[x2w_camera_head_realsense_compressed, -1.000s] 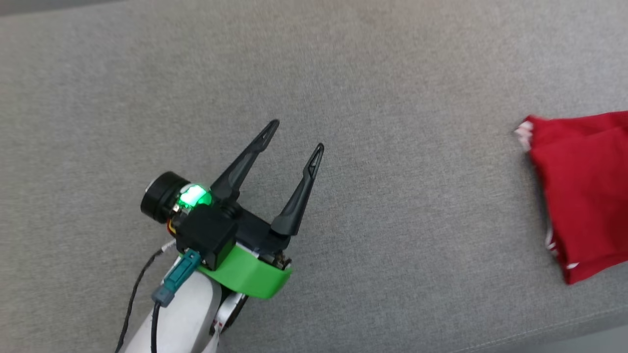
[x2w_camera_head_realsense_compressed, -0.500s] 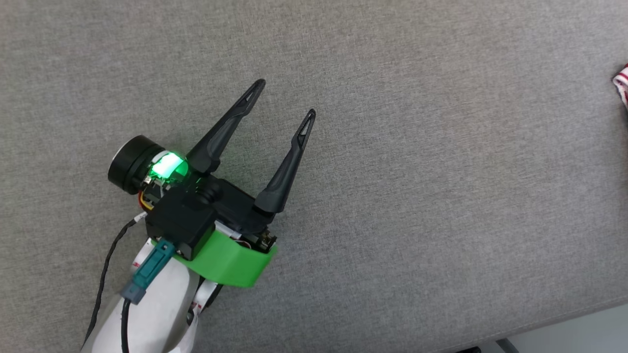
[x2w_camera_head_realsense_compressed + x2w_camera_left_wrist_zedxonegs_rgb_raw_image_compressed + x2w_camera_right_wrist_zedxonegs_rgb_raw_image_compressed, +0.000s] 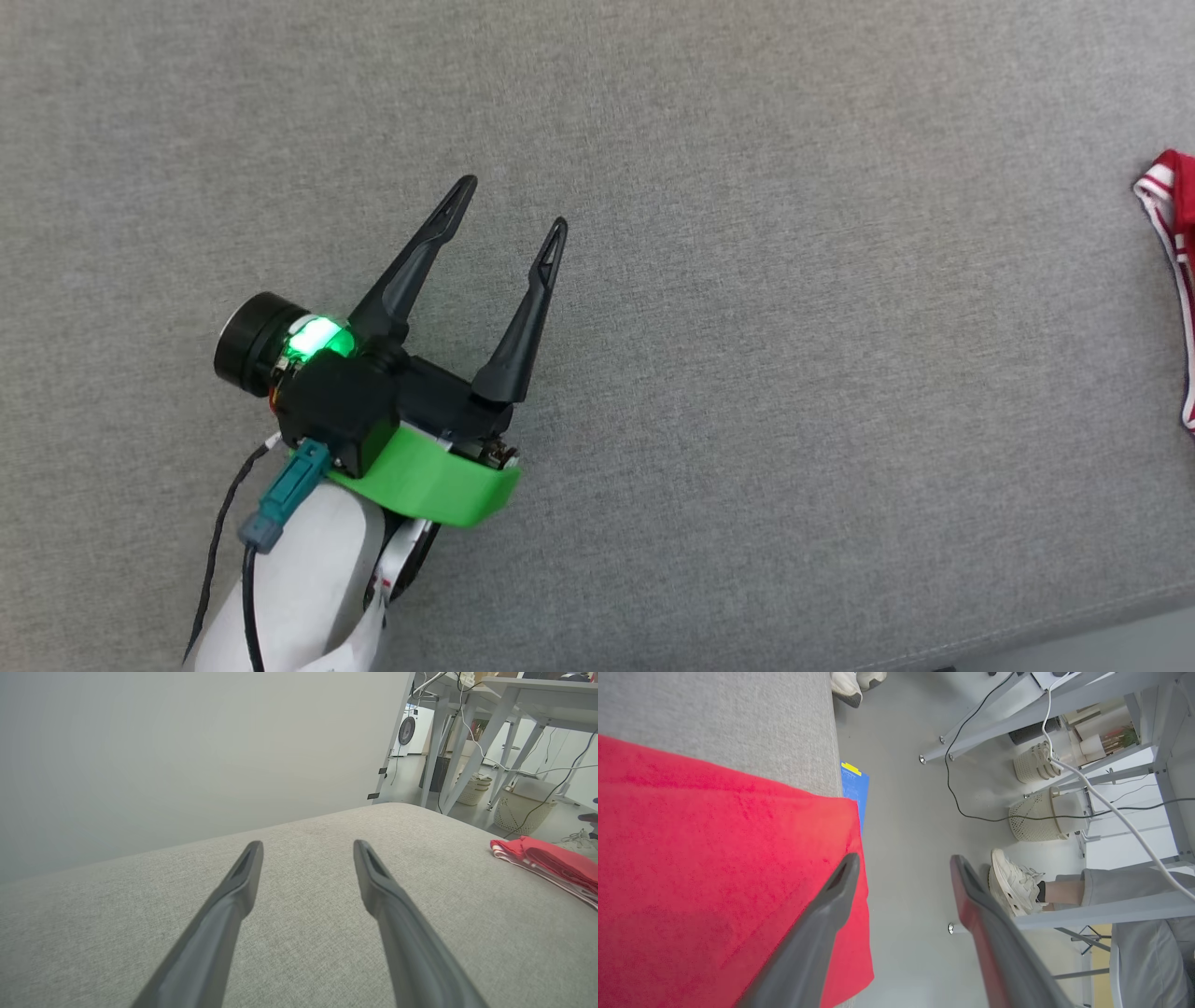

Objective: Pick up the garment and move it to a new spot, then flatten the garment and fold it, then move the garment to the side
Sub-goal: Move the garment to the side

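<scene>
The red garment [image 3: 705,872] lies flat on the grey cushion, its corner hanging past the cushion's edge in the right wrist view. My right gripper [image 3: 901,861] is open just above that corner, one finger over the red cloth, the other over the floor; nothing is between them. In the head view only the garment's red-white striped edge [image 3: 1172,201] peeks in at the far right. The left wrist view has the garment [image 3: 551,861] folded low at the right. My left gripper [image 3: 512,205] hovers open over bare cushion, far left of the garment, holding nothing.
The grey cushion [image 3: 747,373] spans the head view, its front edge at the lower right. Beyond it in the right wrist view are the floor, table legs [image 3: 1017,707], cables, woven baskets [image 3: 1038,814], a blue sheet [image 3: 854,786] and a person's shoe [image 3: 1011,884].
In the head view the garment slid almost out at the right edge. The left gripper kept its open pose.
</scene>
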Available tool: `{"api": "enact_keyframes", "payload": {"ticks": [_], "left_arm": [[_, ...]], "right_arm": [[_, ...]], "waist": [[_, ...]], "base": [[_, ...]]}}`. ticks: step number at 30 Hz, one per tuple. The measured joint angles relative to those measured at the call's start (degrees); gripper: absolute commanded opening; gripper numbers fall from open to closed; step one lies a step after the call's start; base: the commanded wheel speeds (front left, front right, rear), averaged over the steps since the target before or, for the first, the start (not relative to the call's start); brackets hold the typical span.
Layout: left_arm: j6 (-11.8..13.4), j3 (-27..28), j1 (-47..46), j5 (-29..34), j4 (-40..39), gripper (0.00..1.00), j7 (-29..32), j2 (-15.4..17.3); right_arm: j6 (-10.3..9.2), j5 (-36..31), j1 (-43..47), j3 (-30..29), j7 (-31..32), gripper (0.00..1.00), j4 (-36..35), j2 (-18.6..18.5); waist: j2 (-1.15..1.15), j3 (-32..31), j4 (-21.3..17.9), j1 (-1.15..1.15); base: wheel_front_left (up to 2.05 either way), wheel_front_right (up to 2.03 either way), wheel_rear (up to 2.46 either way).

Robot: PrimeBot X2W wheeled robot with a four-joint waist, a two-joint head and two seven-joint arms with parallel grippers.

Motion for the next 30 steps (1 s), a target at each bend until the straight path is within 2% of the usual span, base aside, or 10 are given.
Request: {"api": "enact_keyframes", "payload": {"ticks": [4,9,12,13,14,15,17,23,27,30], "left_arm": [[0.6,2.1,2.6,-0.9,1.9,1.00,0.0,-1.1],[2.4,5.6,6.5,-0.9,4.5,1.00,0.0,-1.7],[3.0,7.3,8.3,-0.9,5.6,1.00,0.0,-2.3],[3.5,8.7,10.0,-1.0,7.0,1.00,0.0,-3.0],[3.7,9.1,10.6,-1.1,7.2,1.00,0.0,-3.3],[4.1,10.5,12.2,-1.2,7.8,1.00,0.0,-3.9],[4.3,11.2,13.1,-1.2,8.0,1.00,0.0,-4.2],[3.8,12.9,15.9,-1.7,9.0,1.00,0.0,-5.7],[3.1,14.4,17.3,-1.6,9.0,1.00,0.0,-7.0],[1.7,15.3,18.2,-1.7,7.9,1.00,-0.1,-8.2]], "right_arm": [[0.00,1.9,0.0,0.9,-0.9,1.00,-5.6,1.4],[0.00,6.7,0.8,4.1,-0.3,1.00,-16.3,3.7],[0.00,10.1,2.7,3.7,-0.1,1.00,-23.2,5.4],[0.00,11.4,5.9,3.0,-0.4,1.00,-30.6,8.4],[0.00,11.7,7.1,3.0,-0.4,1.00,-32.5,9.4],[0.00,12.9,11.5,2.7,-0.9,1.00,-37.7,13.1],[0.00,13.3,14.7,2.7,-1.6,1.00,-40.9,15.8],[-0.01,14.1,22.8,3.5,-4.9,1.00,-45.0,23.7],[0.00,14.5,27.1,5.2,-7.2,1.00,-44.7,28.1],[-0.01,14.9,29.0,6.0,-9.0,1.00,-43.6,30.7]], "waist": [[0.00,-3.9,0.5,-0.01],[0.00,-9.0,1.3,-0.01],[0.00,-12.2,2.0,-0.01],[-0.01,-15.3,3.0,-0.01],[-0.01,-16.1,3.3,-0.01],[-0.01,-18.6,4.5,-0.01],[0.00,-20.2,5.4,-0.01],[-0.01,-23.9,8.1,-0.01],[-0.01,-26.1,9.7,-0.01],[-0.01,-27.5,10.7,-0.01]], "base": [[0.00,0.00,0.00],[0.00,0.00,0.00],[0.00,0.00,0.00],[0.00,0.00,0.00],[0.00,0.00,0.00],[0.00,0.00,0.00],[0.00,0.00,0.00],[0.00,0.00,0.00],[0.00,0.00,0.00],[0.00,0.00,0.00]]}}
